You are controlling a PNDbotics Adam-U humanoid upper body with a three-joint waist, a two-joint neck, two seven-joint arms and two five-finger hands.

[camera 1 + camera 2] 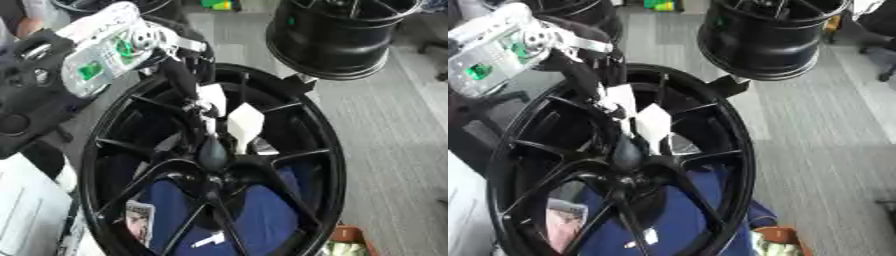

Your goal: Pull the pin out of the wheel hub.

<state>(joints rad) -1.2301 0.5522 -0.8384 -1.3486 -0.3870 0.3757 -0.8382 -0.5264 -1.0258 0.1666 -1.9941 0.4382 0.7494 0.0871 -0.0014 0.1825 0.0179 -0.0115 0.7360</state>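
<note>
The big black wheel hub (pixel 289 165) lies flat, face up. The left hand (pixel 188 82) reaches down into it, fingers seemingly at a white block-headed pin (pixel 213 150) near its centre, beside another. Behind it sits a second wheel (pixel 337 35).

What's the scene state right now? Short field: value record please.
wheel: large black spoked wheel lying flat, face up, filling the middle
hub: centre of the spokes, with a dark rounded piece at it
left hand: left hand reaches down from the upper left to just above the hub; finger state not readable
right hand: not visible
pins: white block-headed pins stand by the hand
behind: second black wheel at the upper right on grey floor
through the spokes: blue surface
</note>
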